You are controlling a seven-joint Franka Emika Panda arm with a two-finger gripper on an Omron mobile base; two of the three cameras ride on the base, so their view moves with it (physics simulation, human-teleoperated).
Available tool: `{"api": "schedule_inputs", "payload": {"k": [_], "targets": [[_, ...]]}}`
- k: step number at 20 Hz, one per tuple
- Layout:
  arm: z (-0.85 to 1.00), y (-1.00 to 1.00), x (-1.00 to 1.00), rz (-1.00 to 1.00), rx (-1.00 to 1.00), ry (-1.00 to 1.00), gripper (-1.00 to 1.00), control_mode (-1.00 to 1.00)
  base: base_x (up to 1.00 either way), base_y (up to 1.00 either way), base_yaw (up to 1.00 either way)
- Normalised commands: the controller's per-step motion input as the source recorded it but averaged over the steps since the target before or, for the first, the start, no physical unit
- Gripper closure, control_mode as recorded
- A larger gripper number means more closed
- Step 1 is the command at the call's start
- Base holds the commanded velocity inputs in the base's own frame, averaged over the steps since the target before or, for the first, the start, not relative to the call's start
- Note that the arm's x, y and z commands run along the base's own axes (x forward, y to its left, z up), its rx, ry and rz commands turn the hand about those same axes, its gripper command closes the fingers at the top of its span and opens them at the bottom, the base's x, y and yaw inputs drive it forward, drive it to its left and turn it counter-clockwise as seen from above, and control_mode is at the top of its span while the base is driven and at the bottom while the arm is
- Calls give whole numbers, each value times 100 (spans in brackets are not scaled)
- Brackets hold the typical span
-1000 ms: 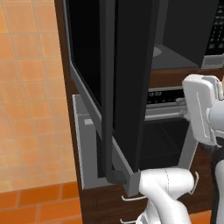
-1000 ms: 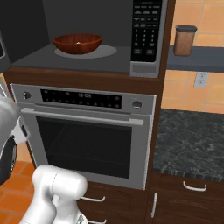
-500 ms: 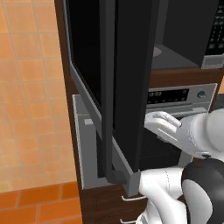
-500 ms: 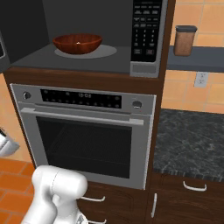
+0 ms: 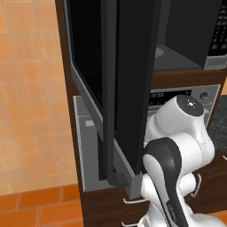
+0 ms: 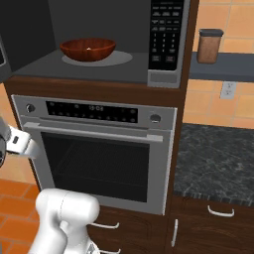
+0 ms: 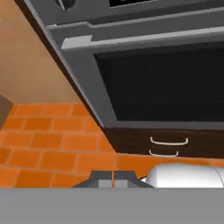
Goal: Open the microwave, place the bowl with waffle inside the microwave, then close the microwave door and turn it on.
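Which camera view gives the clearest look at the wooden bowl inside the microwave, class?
The right base view. There the bowl sits in full sight on the floor of the open microwave. In the left base view the swung-out microwave door blocks the cavity. The hand view faces the oven instead.

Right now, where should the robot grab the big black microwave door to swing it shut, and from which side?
Probably best by the slim dark bar handle running up and down the free edge of the microwave door. The door stands wide open, edge toward the left base camera, so the gripper should come from the front, jaws closing across the bar. Pushing the outer glass face could also work.
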Motion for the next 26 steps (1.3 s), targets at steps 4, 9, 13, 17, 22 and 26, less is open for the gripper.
{"api": "schedule_inputs", "payload": {"k": [4,9,13,17,22,26], "targets": [[-100,49,11,46,-13,0,100,-100,0,0,0],[-100,75,2,47,-12,-3,100,-100,0,0,0],[-100,69,0,45,-8,-1,100,-100,0,0,0],[-97,65,-1,45,-8,-6,100,-100,0,0,0],[-48,83,-37,34,-26,-6,100,-100,0,0,0],[0,100,-77,4,-66,-2,100,-100,0,0,0]]}}
